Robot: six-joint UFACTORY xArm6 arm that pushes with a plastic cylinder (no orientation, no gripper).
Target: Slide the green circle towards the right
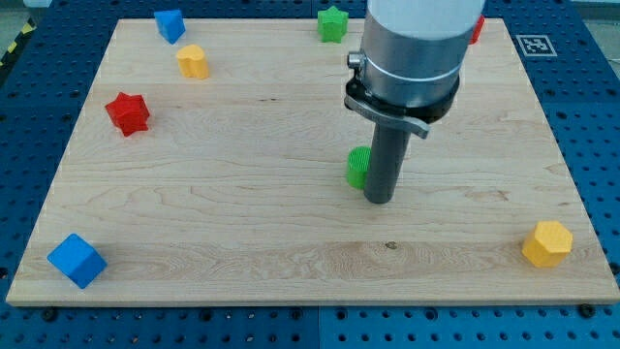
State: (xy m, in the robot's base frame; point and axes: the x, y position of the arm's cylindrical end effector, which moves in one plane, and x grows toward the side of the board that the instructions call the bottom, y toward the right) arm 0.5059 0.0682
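Near the frame's centre: my tip [379, 201] is seen on the desk [291, 223], at the lower end of a dark rod hung from a grey cylinder that enters from the top edge.
Green circle: the green circle [357, 166] is found just left of the rod, touching or nearly touching it; its right part is hidden behind the rod.
Tip and circle: my tip is placed at the circle's right side and slightly lower in the frame.
End effector: no jaws are shown; only a plain rod is seen, so open or closed cannot be told.
Upper left: a blue triangle [170, 25] is set near the top edge, with a yellow block [194, 61] just below and right of it.
Left: a red star [128, 112] is seen well apart from the circle.
Lower left: a blue cube [77, 260] is placed at the corner.
Top centre: a green star [332, 23] is seen by the top edge, left of the cylinder.
Upper right: a red block [476, 30] is mostly hidden behind the cylinder; its shape cannot be told.
Lower right: a yellow hexagon [547, 242] is set near the corner.
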